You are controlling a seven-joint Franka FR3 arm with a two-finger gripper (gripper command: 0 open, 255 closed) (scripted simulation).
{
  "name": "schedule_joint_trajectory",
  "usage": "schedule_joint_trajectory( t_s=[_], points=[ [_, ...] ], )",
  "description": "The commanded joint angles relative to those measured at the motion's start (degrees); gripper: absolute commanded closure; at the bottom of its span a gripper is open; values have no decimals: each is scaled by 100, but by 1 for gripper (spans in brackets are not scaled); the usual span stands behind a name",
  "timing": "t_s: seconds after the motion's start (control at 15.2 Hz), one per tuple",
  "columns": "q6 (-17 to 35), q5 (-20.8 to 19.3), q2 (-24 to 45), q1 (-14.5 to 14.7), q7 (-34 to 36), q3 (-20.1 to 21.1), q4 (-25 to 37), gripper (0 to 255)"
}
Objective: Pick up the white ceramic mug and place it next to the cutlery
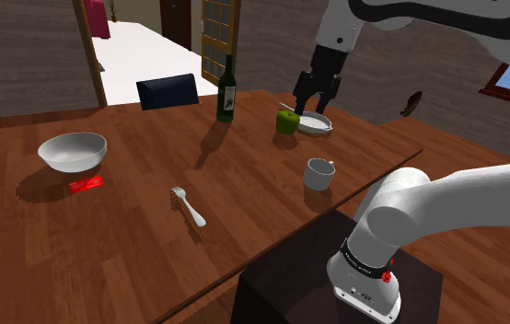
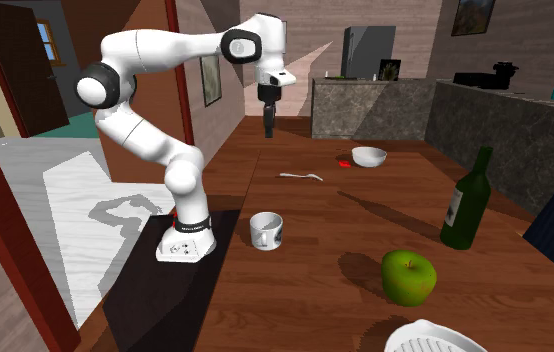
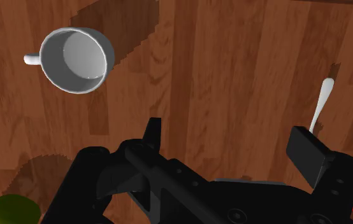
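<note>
plainly round white mug (image 1: pixel 318 173) upright on grainy wood table (image 1: pixel 133 253)

shoulder: high beside stand (image 1: pixel 281 287), looking down across bench (image 1: pixel 152 253) | second exterior: low at bench's apple (image 2: pixel 409 277) end, facing along it, arm (image 2: pixel 145 60) on its left | wrist: close above bench, facing down | shared: mug (image 1: pixel 318 173), fork (image 1: pixel 189 206)

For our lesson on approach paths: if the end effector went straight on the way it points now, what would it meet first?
Probably the bare wooden table: the open end effector points down at it, with the mug off to one side and the fork off to the other.
</note>
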Motion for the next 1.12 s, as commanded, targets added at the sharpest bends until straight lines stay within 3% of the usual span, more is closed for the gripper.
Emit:
schedule_joint_trajectory(
  t_s=[0.0,0.59,1.06],
  points=[
    [0,0,0,0,0,0,0,0],
    [1353,-686,-534,-348,-437,-305,-1820,0],
    [2634,-1372,-499,-797,-774,-692,-2966,0]
  ],
)
